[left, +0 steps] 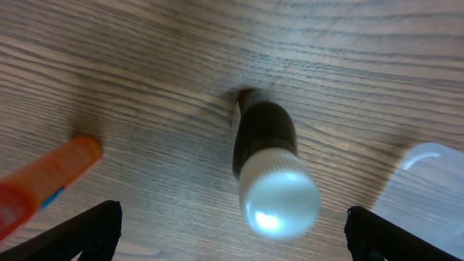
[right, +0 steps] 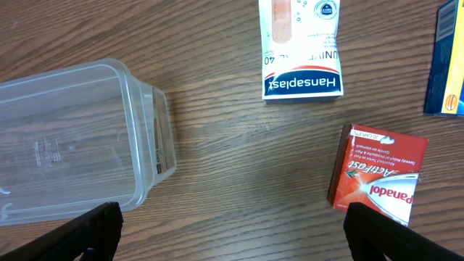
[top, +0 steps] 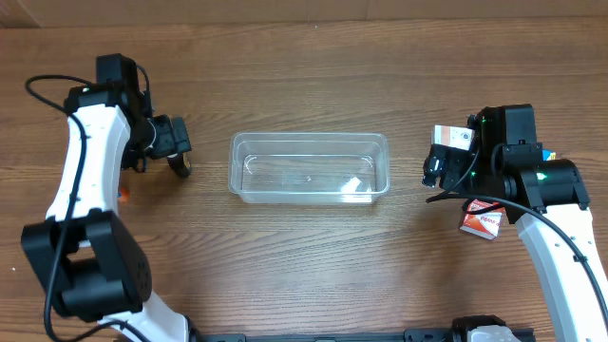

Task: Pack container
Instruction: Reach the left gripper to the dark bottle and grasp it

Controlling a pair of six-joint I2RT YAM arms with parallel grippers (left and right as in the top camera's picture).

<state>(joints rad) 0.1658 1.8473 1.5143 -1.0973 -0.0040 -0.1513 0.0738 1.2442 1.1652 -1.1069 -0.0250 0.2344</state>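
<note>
The clear plastic container [top: 310, 140] stands in the middle of the table with nothing visible inside. Its corner shows in the left wrist view [left: 429, 177], and its end wall shows in the right wrist view [right: 148, 127]. My left gripper [top: 177, 144] is open [left: 233, 239] over a dark tube with a white cap [left: 267, 165], which lies between the fingers untouched. My right gripper [top: 437, 171] is open and empty [right: 232, 233] over bare wood, between the container and a red Panadol box [right: 377, 174].
An orange tube [left: 45, 181] lies left of the dark tube. A white Hansaplast box [right: 300, 52] [top: 452, 136], a blue box [right: 451, 61] and the red Panadol box [top: 482, 222] lie at the right, near the right arm.
</note>
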